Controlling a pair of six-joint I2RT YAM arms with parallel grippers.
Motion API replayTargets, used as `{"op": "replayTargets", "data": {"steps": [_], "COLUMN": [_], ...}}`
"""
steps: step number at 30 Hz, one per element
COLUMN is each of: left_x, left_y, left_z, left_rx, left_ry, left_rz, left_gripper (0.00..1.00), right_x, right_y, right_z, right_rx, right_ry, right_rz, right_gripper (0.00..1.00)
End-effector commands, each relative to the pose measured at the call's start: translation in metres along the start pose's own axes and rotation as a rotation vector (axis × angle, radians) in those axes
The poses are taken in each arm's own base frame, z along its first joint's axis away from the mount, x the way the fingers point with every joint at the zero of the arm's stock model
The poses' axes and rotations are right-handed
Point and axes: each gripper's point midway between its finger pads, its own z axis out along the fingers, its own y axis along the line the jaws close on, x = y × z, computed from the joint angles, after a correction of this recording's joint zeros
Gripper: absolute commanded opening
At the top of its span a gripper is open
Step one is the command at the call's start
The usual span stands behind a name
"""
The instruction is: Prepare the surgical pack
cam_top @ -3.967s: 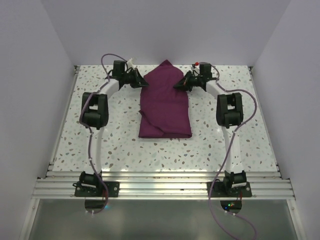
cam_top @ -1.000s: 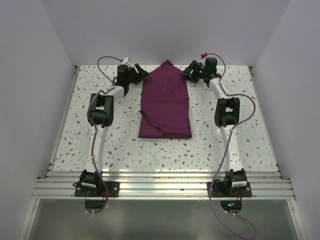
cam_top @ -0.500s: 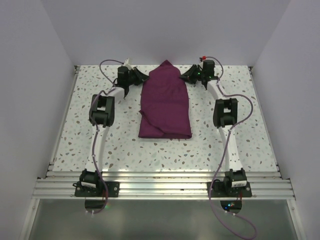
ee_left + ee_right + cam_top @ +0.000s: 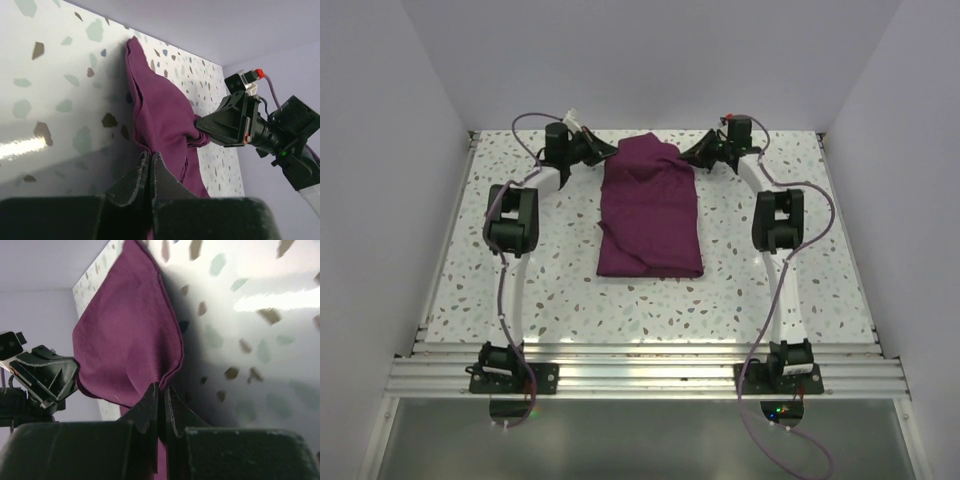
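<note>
1. Folded maroon cloth (image 4: 650, 215) flat on the speckled tabletop (image 4: 520, 290): a long bundle, near end squared off and well behind both sets of fingertips, far end rumpled and spanning the gap between them.
2. Far left corner of that cloth caught by the left gripper (image 4: 594, 152). In the left wrist view, fingers (image 4: 135, 175) pressed together with a fold of purple fabric nipped right at the tips and more fabric spreading ahead and to the right of them.
3. Far right corner caught likewise by the right gripper (image 4: 700, 152). In the right wrist view, fingers (image 4: 147, 405) closed tight on a rounded fold edge, with the cloth fanning out ahead and to the left of the tips.
4. Right fingertips low, at or just above the tabletop, left fingertips raised clear of it, both sets pointing inward toward each other across the far end of the cloth, each gripper visible in the other's wrist view beyond the lifted fabric.
5. Bare speckled surface outside each pair of fingers, with glare patches on it in both wrist views.
6. Purple cables (image 4: 525, 122) looping off the wrists behind the fingers.
7. Pale walls (image 4: 640, 60) beyond the fingertips and on either side.
8. Aluminium rail (image 4: 640, 375) at the near edge, carrying the two arm bases.
</note>
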Motion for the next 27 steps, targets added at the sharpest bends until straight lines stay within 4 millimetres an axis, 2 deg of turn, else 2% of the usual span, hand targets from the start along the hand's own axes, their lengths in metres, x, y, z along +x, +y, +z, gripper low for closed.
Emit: {"op": "replayTargets", "data": {"steps": [1,4,5,7,10,11,12,13,14,15,17,19,20,22,27], "left_x": [-0.023,-0.008,-0.012,-0.010,0.001,0.000,0.005,0.014,0.017,0.023,0.037,0.051,0.051,0.060,0.074], "left_y": [-0.066,-0.070,-0.084,-0.094,-0.097,-0.108,-0.111,-0.106,-0.113,-0.115,-0.118,-0.114,-0.124,-0.129,-0.131], "left_z": [-0.032,-0.048,-0.055,-0.067,-0.080,-0.088,-0.092,-0.097,-0.104,-0.108,-0.118,-0.125,-0.134,-0.145,-0.163], "left_rx": [0.090,0.069,0.084,0.074,0.058,0.067,0.072,0.059,0.063,0.073,0.057,0.030,0.039,0.033,0.021], "left_ry": [-0.002,0.035,0.028,0.042,0.073,0.075,0.089,0.108,0.113,0.131,0.164,0.192,0.184,0.194,0.223], "left_rz": [0.044,0.049,0.073,0.096,0.089,0.098,0.103,0.096,0.115,0.122,0.146,0.158,0.181,0.196,0.203], "left_gripper": [0.00,0.00,0.00,0.00,0.00,0.00,0.00,0.00,0.00,0.00,0.00,0.00,0.00,0.00,0.00], "right_x": [-0.001,0.007,0.011,0.019,0.033,0.044,0.046,0.052,0.062,0.065,0.080,0.088,0.094,0.103,0.118], "right_y": [0.087,0.099,0.105,0.112,0.120,0.108,0.118,0.117,0.106,0.115,0.105,0.113,0.106,0.106,0.107], "right_z": [-0.053,-0.074,-0.084,-0.097,-0.112,-0.113,-0.127,-0.131,-0.134,-0.145,-0.152,-0.165,-0.167,-0.177,-0.192], "right_rx": [-0.080,-0.065,-0.055,-0.053,-0.055,-0.030,-0.035,-0.024,0.004,-0.005,0.018,0.007,0.022,0.036,0.045], "right_ry": [0.015,0.036,0.046,0.060,0.078,0.102,0.094,0.100,0.122,0.115,0.140,0.143,0.155,0.171,0.192], "right_rz": [-0.094,-0.107,-0.106,-0.109,-0.104,-0.080,-0.100,-0.098,-0.074,-0.093,-0.068,-0.082,-0.071,-0.076,-0.082], "right_gripper": [0.00,0.00,0.00,0.00,0.00,0.00,0.00,0.00,0.00,0.00,0.00,0.00,0.00,0.00,0.00]}}
